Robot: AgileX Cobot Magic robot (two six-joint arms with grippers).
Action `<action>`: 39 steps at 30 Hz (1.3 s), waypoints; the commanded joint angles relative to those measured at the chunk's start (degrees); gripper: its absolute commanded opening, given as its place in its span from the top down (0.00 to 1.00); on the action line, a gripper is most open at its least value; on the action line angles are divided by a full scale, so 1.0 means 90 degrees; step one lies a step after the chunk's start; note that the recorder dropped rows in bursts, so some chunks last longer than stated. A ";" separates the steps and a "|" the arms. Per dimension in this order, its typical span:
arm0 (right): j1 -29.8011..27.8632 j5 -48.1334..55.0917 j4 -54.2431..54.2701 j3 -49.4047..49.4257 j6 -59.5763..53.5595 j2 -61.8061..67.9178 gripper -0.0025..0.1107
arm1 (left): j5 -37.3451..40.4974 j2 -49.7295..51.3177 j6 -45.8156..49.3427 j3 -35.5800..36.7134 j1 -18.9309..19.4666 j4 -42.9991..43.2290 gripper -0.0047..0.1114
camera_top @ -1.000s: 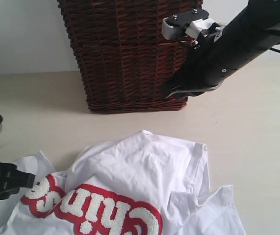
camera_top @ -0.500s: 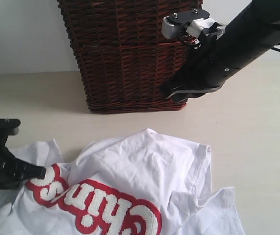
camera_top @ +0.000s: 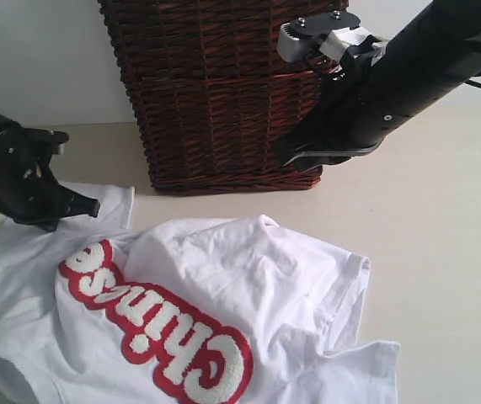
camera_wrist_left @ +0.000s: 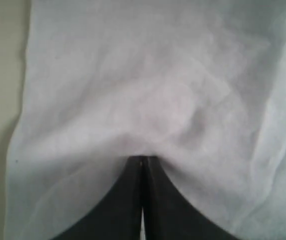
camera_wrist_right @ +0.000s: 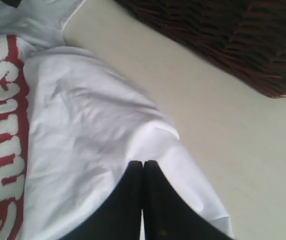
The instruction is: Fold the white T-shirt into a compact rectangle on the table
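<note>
The left end effector (camera_top: 91, 206) pinched the white T-shirt (camera_top: 248, 282) and spread it.

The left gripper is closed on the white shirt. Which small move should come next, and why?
Probably the left gripper, shut on a bunched edge of the white cotton T-shirt with red-outlined lettering, should draw that edge outward over the pale beige table to flatten it. The shirt lies crumpled and partly folded over, and the right gripper hangs shut and empty by the brown wicker basket.
</note>
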 commanded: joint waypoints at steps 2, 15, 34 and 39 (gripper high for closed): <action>-0.0023 -0.0049 0.0033 -0.0007 -0.0053 -0.0043 0.98 | 0.0731 0.0751 0.0352 -0.1456 0.0166 -0.0012 0.96; -0.0023 -0.0109 0.0022 -0.0007 -0.0171 -0.0071 0.98 | 0.1869 -0.0475 0.1950 -0.1803 0.0163 -0.1569 0.96; -0.0653 0.0350 -0.0591 -0.0007 0.0450 -0.1961 0.98 | -0.0039 -0.3454 0.3839 0.3476 -0.4870 -0.5862 0.96; -0.0653 0.0426 -0.0578 0.0008 0.0433 -0.1961 0.98 | -0.0217 -0.2289 0.2129 0.3463 -0.4156 -0.3946 0.96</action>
